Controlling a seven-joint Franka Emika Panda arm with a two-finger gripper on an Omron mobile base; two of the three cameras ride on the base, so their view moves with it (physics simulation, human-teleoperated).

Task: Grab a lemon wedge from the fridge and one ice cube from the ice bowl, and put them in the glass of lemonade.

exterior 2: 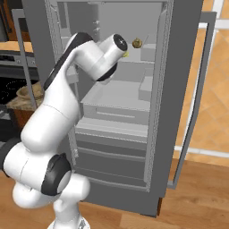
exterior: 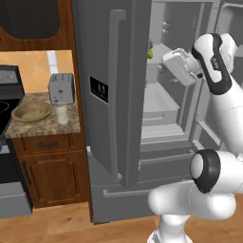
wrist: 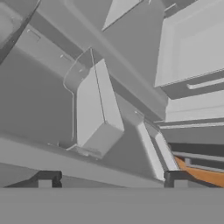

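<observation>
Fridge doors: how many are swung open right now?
2. The left door of the fridge stands swung out beside the counter; the right door is swung out on the far side. The lower drawers look shut.

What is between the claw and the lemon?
Nothing visible. The fridge doors stand open, and the lemon lies on an upper shelf, with open space toward the claw. A brown lump sits beside it.
</observation>
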